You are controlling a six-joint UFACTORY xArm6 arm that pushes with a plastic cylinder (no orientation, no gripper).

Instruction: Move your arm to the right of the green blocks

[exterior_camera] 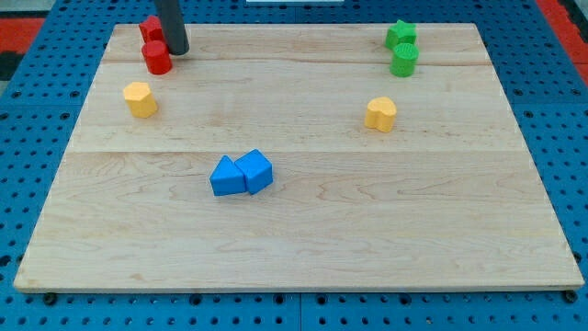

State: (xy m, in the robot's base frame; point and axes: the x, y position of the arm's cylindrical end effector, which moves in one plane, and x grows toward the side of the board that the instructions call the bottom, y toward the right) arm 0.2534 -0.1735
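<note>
Green blocks [402, 48] sit near the top right corner of the wooden bench [294, 230]: a star-shaped one at the view's top and a round cylinder touching it just below. No container shows. My tip [177, 51] is far over at the view's top left, just beside the red cylinder [156, 57] and another red block [150, 28]. There is no claw, only the rod. Two yellow blocks [140, 99] [380, 114] and two touching blue blocks [242, 174] lie between.
</note>
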